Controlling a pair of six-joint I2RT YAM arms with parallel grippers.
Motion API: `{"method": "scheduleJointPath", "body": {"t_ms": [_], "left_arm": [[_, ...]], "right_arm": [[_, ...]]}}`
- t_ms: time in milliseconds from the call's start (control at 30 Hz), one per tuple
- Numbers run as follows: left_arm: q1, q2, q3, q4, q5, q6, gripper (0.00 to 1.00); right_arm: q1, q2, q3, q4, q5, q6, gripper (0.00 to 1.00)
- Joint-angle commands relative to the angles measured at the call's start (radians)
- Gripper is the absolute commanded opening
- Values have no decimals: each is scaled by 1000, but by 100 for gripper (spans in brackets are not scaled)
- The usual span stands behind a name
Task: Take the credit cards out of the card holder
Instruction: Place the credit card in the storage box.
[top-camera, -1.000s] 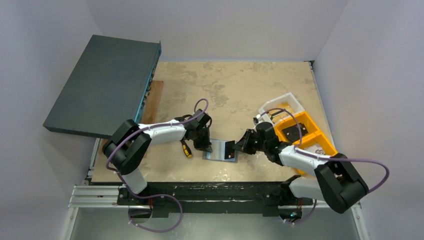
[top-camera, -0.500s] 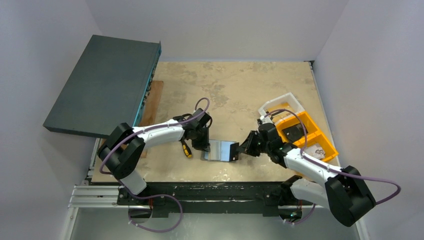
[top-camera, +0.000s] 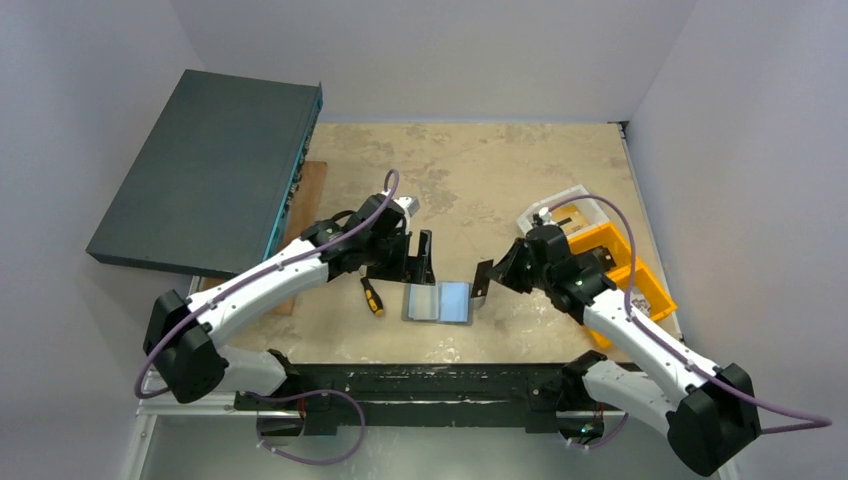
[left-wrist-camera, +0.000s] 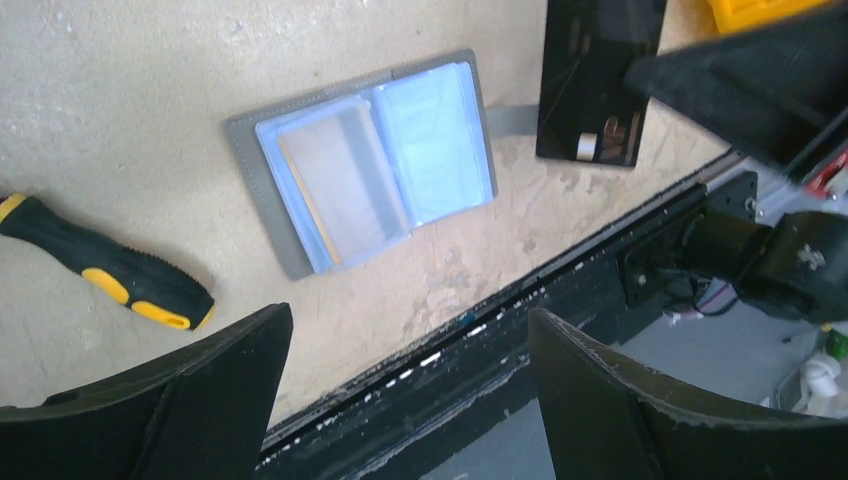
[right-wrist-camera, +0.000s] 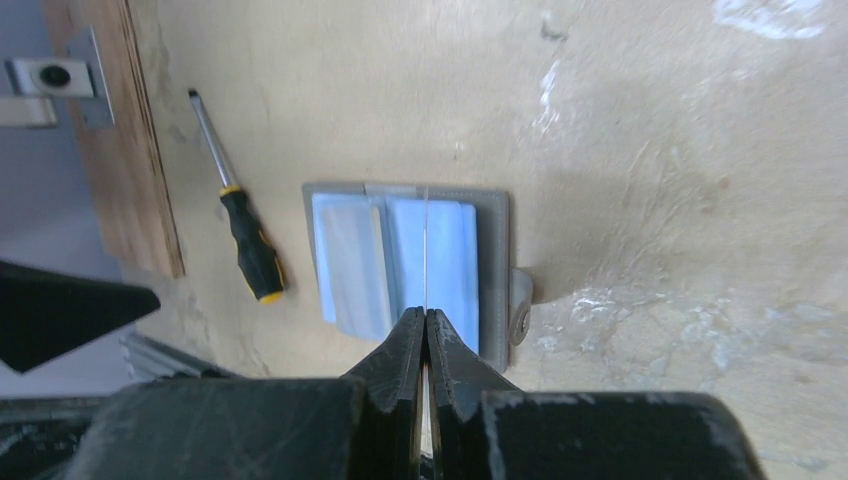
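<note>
The card holder (top-camera: 437, 302) lies open and flat on the surface (top-camera: 480, 180), close to the near edge, between the two arms. Its inside is pale blue, with see-through pockets, and its little grey tab (right-wrist-camera: 520, 305) sticks out on the right side. The right tool (top-camera: 492, 275) is clenched on a thin black card (left-wrist-camera: 600, 80) and holds it up in the air just right of the holder. The left tool (top-camera: 415, 262) is spread wide with nothing in it, and it hangs above the far left side of the holder. A screwdriver (top-camera: 371, 296) with a black and yellow handle lies just left of the holder. Orange bins (top-camera: 640, 285) sit at the right edge. A big dark box (top-camera: 205, 170) sits far left, next to a wooden board (top-camera: 305, 200).
</note>
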Motion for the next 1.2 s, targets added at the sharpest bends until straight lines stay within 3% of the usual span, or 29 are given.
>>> {"method": "scheduleJointPath", "body": {"t_ms": [0, 300, 700, 1167], "left_arm": [[-4, -96, 23, -103, 58, 96, 88], [-3, -215, 8, -193, 111, 181, 92], [16, -268, -32, -229, 121, 261, 93], [87, -278, -85, -192, 208, 261, 93]], "right_arm": [[-34, -30, 151, -226, 218, -14, 0], [-225, 20, 357, -485, 421, -57, 0], [-571, 240, 484, -521, 503, -231, 0], [-635, 436, 484, -462, 542, -243, 0]]}}
